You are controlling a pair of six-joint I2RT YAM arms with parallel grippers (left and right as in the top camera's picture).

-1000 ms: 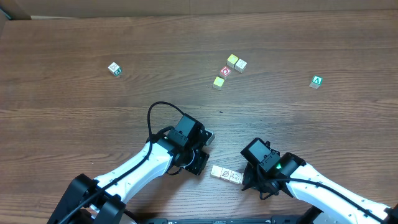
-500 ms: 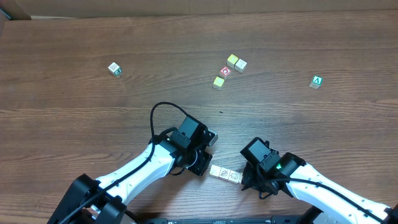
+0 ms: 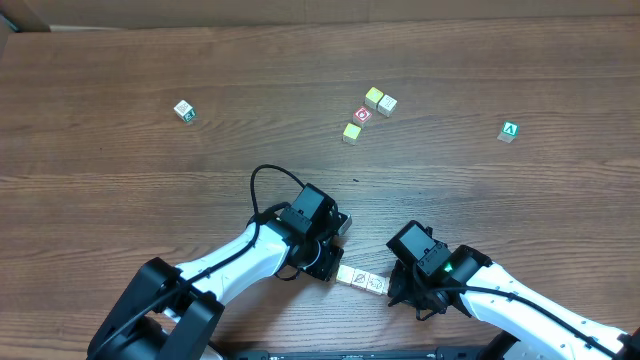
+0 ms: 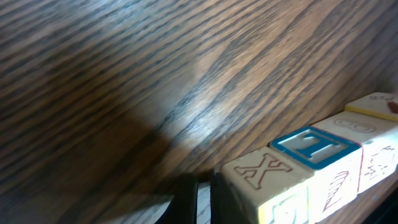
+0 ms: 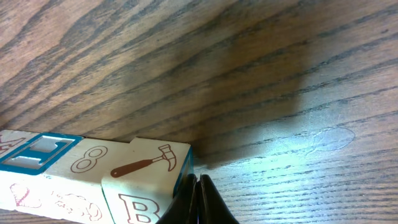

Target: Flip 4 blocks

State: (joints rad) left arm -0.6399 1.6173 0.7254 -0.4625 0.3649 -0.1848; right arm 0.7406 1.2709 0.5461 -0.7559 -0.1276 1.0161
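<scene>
Wooden table (image 3: 120, 200), blocks (image 3: 362, 281) in row (touching)

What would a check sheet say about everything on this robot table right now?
Surface: brown wood-grain table, flat.
Job's things: four pale wooden cubes in one touching row between the claws.
Clutter: red-faced cube with three yellow or tan cubes; green "A" cube; green-edged cube.
Claws: left claw shut beside the row's X end; right claw shut at its hammer end.
Cables: black cable loop on the left arm.
Surroundings: brown panel along the table's back edge.
</scene>
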